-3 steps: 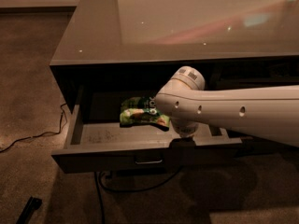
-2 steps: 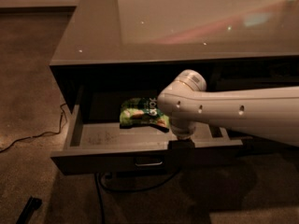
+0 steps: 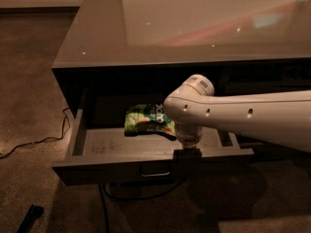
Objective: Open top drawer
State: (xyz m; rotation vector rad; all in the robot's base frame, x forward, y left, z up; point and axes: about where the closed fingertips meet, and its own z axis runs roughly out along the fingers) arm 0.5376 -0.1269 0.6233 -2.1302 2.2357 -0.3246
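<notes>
1. Camera view: a low cabinet (image 3: 97, 38) with a glossy grey top stands on brown carpet (image 3: 29, 96) (a cable (image 3: 41, 141) trails at left).
2. The top drawer (image 3: 97, 171) stands pulled out beneath the top, with a green snack bag (image 3: 143, 120) inside.
3. The gripper (image 3: 187, 155) sits at the drawer's front edge, right of the pull (image 3: 155, 172); its state cannot be told.

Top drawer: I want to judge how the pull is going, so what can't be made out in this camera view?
- The gripper, at the top drawer front edge, right of the pull: the wrist above hides what it grasps.
- The green snack bag: right end behind the arm.
- Drawer's right rear corner: covered by the arm.
- Floor, lower left: a dark object, cut off by the bottom edge.
</notes>
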